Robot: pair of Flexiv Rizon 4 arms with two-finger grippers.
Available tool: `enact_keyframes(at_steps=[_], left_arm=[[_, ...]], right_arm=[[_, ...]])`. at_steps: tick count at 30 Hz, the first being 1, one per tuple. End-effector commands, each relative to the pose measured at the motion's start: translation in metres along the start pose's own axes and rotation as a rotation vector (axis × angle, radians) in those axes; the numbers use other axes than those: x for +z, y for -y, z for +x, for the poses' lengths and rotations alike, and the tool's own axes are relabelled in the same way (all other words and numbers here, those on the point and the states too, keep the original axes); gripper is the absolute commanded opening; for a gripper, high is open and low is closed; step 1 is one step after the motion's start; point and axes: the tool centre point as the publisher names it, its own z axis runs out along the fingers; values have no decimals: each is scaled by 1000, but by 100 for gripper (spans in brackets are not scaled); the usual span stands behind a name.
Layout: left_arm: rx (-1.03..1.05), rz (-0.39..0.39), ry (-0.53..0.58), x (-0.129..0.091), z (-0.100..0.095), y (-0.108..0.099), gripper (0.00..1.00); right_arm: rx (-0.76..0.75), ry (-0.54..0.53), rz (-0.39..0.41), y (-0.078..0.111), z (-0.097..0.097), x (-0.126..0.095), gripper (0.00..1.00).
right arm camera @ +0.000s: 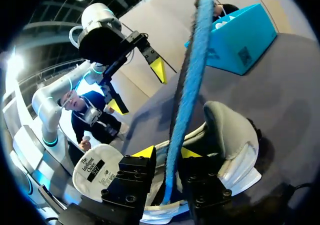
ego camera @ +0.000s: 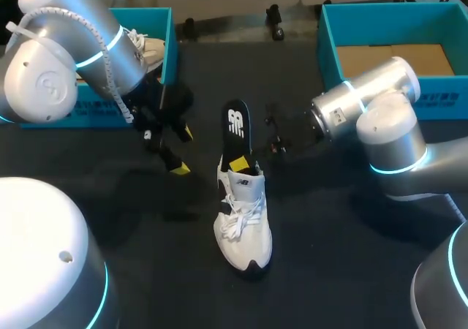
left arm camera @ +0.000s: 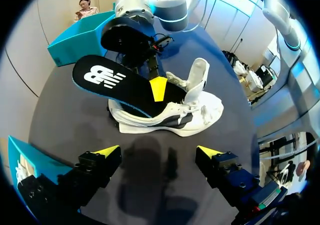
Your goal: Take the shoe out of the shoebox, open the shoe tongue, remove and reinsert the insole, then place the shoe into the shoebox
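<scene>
The shoe (ego camera: 245,227) stands upright on the table (ego camera: 336,270), out of both boxes, with its toe toward the robot and its heel away. Its laces are loose and its tongue (left arm camera: 197,77) is raised clear of the opening.

The insole (ego camera: 235,128) is only partly in the shoe. Its front end is inside the opening. Its heel end projects up and back past the shoe's heel, printed face up.

The right gripper (right arm camera: 167,152) comes in from the right of the shoe's heel. Its fingers are clamped on the insole from both faces, at the part just above the shoe's collar. The left gripper (left arm camera: 159,152) is on the left of the shoe's heel, apart from the shoe. Its fingers are spread and grasp nothing.

One teal shoebox (ego camera: 167,44) is well beyond the shoe on the left. A second teal shoebox (ego camera: 329,44) is well beyond it on the right, with bare cardboard showing on its floor.

Step in hand: the insole step. The frames do not show whether the insole is on its way out or back in.

- If it is to be removed, draw it rearward and upward along its own length until the front end clears the collar.
- If it is to be reinserted, slide the front end toward the toe and press the heel end flat.
- In either case the free left fingers would do well to steady the shoe, which otherwise stands unrestrained.
</scene>
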Motion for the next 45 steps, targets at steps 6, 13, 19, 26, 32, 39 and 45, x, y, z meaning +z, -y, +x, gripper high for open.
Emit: enact_keyframes(at_steps=[6, 13, 19, 26, 32, 39, 45], left_arm=[[-1, -3, 2, 0, 1, 0, 100], [-1, -3, 2, 0, 1, 0, 100], [-1, -3, 2, 0, 1, 0, 100], [-1, -3, 2, 0, 1, 0, 100], [-1, -3, 2, 0, 1, 0, 100], [-1, -3, 2, 0, 1, 0, 100], [-1, -3, 2, 0, 1, 0, 100]], right_arm=[[21, -7, 18, 4, -3, 2, 0], [85, -32, 25, 22, 1, 9, 0], [131, -50, 27, 34, 7, 17, 0], [131, -25, 20, 34, 11, 16, 16], [98, 23, 40, 21, 16, 6, 31], [56, 40, 58, 8, 12, -1, 32], [29, 43, 70, 1, 2, -5, 29]])
